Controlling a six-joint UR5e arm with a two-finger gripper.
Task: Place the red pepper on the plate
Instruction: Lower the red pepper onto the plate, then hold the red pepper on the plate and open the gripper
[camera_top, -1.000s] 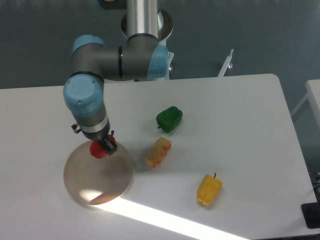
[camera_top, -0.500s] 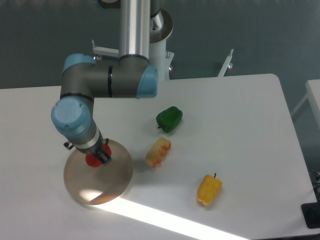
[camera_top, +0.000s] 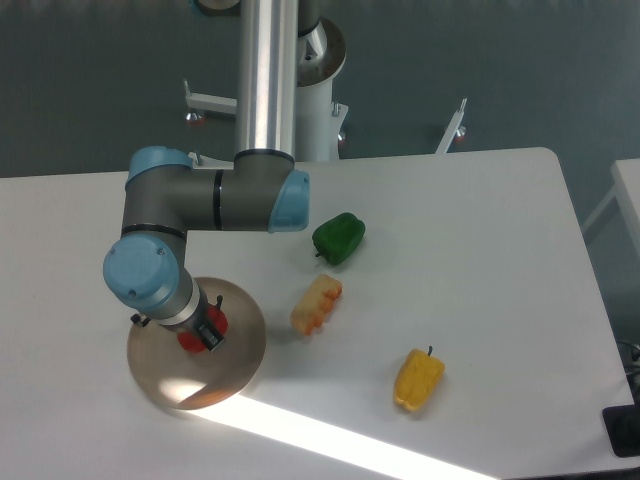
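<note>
The gripper (camera_top: 203, 331) is clamped on the red pepper (camera_top: 196, 338), low over the plate (camera_top: 236, 362) near the table's (camera_top: 480, 230) front left corner. The arm hides which way the pepper points.

Claw (camera_top: 205, 335) grips red pepper (camera_top: 192, 339) over the plate (camera_top: 235, 360) — green pepper (camera_top: 339, 238) apart.

Glossy bright-red skin on the red pepper (camera_top: 192, 340), against the smooth translucent tan-brown plate (camera_top: 240, 350). Right of the plate: waxy shine on the green pepper (camera_top: 338, 238), duller sheen on the yellow pepper (camera_top: 418, 379). Matt white table (camera_top: 480, 250); brushed metal column (camera_top: 268, 75) and smooth blue plastic caps (camera_top: 138, 277) on the arm
</note>
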